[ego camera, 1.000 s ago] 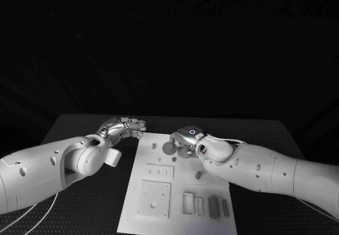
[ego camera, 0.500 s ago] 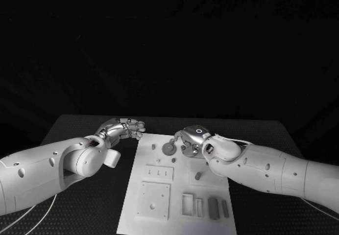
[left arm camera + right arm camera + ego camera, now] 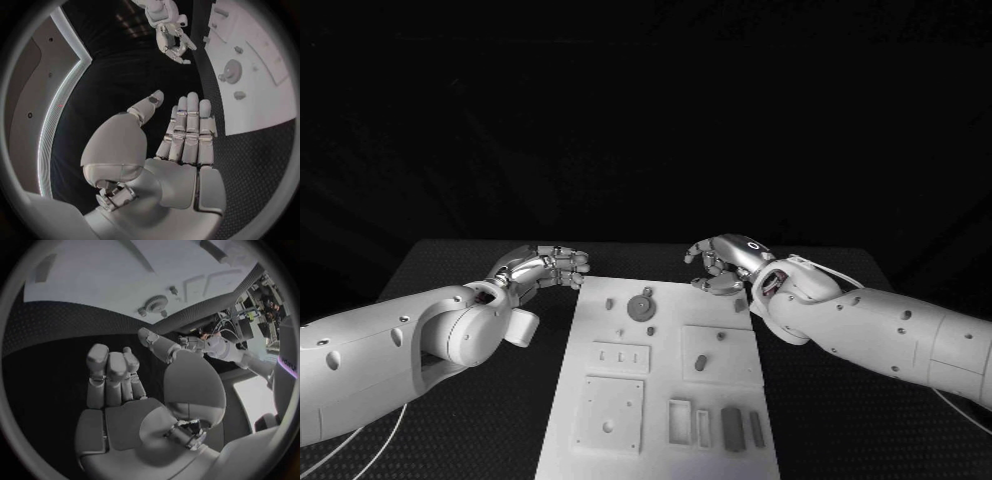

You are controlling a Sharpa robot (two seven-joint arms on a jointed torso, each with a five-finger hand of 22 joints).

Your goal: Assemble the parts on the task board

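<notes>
The white task board [image 3: 678, 320] lies in the middle of the black table. A round grey part [image 3: 642, 305] sits near its far end, with small parts [image 3: 702, 362] around it and grey bars [image 3: 733, 422] at the near right. My left hand [image 3: 545, 266] hovers off the board's far left corner, fingers straight, holding nothing [image 3: 184, 135]. My right hand [image 3: 726, 260] hangs over the far right edge, fingers loosely bent and empty [image 3: 112, 375]. The wrist views show the round part [image 3: 232, 70] [image 3: 155, 304] apart from both hands.
Raised white squares [image 3: 625, 352] and a larger plate [image 3: 613, 408] take up the board's near left. A slotted frame [image 3: 682, 418] stands beside the bars. Black table [image 3: 473, 260] stretches on both sides of the board.
My right hand has lifted off the round part and swung to the far right edge of the board. The round part stays on the board. My left hand has barely moved.
</notes>
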